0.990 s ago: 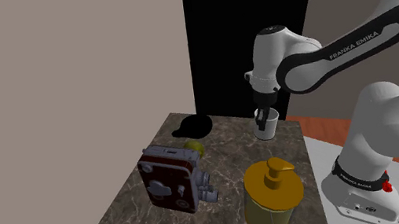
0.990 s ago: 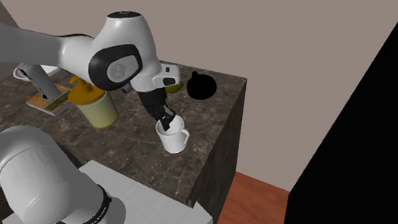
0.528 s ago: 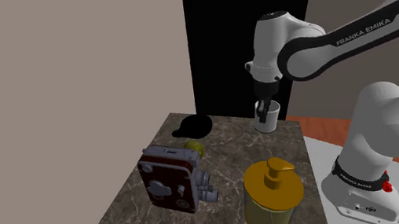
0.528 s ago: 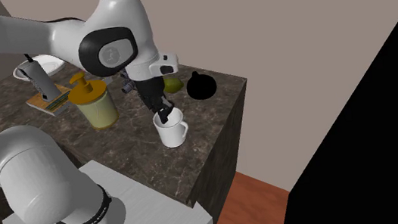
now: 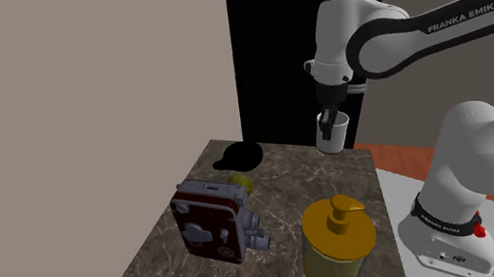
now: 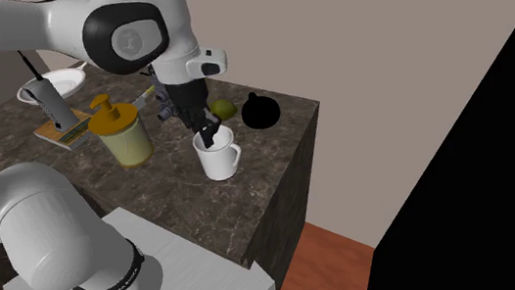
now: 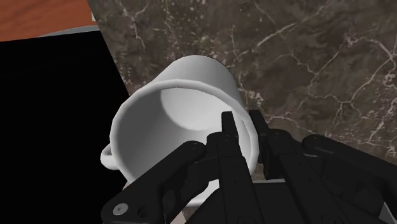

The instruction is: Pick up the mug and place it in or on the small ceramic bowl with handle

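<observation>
Black gripper (image 5: 331, 120) of a white Franka arm pinches the white mug (image 5: 332, 133) by its rim, one finger inside the wall and one outside. The mug appears to hang just clear of the dark marble counter (image 5: 154, 262), above the corner nearest the black area. The pick looks done and the carry is the step in hand: the next move calls for a swing across to the black handled bowl (image 5: 239, 156) by the wall, passing beside the yellow-green fruit (image 6: 223, 108) near it, then lowering the mug onto the bowl before the fingers part
</observation>
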`<action>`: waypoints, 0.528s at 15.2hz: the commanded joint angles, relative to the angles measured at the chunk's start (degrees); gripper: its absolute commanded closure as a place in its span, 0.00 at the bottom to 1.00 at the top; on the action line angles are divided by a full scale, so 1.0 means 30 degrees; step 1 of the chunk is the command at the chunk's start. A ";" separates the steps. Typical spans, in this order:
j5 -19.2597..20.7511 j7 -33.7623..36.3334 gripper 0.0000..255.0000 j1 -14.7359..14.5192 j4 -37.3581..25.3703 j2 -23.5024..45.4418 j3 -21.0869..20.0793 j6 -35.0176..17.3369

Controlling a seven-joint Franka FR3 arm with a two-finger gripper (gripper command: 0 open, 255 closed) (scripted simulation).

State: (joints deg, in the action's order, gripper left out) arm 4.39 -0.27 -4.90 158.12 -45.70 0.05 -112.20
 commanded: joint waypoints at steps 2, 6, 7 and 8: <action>-0.0020 -0.0075 1.00 0.0000 -0.0675 -0.0174 0.0008 0.0854; -0.0057 -0.0146 1.00 -0.0009 -0.1614 -0.0341 -0.0006 0.1957; -0.0066 -0.0164 1.00 -0.0011 -0.1856 -0.0368 -0.0010 0.2226; -0.0073 -0.0181 1.00 -0.0012 -0.2101 -0.0389 -0.0013 0.2492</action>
State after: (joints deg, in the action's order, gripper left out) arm 4.23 -0.82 -4.90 152.58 -46.85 0.08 -105.51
